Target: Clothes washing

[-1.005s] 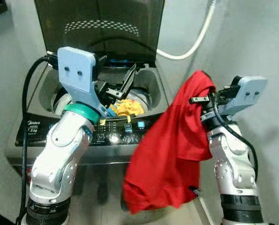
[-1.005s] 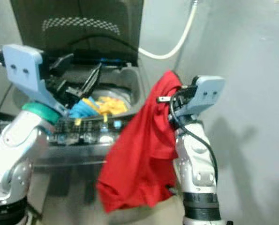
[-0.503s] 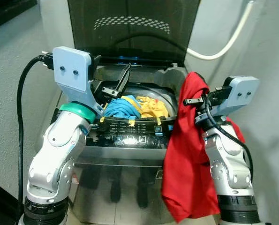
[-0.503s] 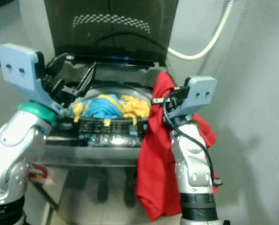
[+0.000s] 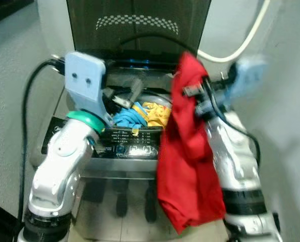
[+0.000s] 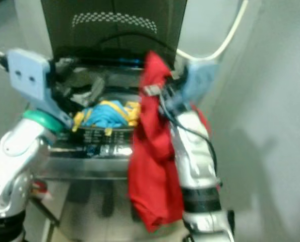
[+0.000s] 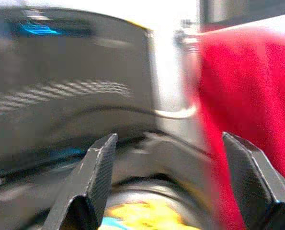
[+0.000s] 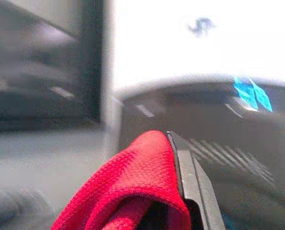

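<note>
Left eye view: right tool [image 5: 190, 91] pinches a red garment [image 5: 187, 166] hanging beside the open washing machine [image 5: 139, 148]; left tool [image 7: 173, 184], fingers spread, hovers over blue and yellow clothes [image 5: 142, 115] in the drum.

My right gripper [image 5: 190, 91] buried in the red shirt [image 5: 187, 161], its wrist smeared by motion, washer [image 5: 139, 151] drum mostly hidden

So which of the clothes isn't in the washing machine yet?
The red garment. It hangs from the right pincer in front of the washing machine, while the blue and yellow clothes lie in the drum.
</note>
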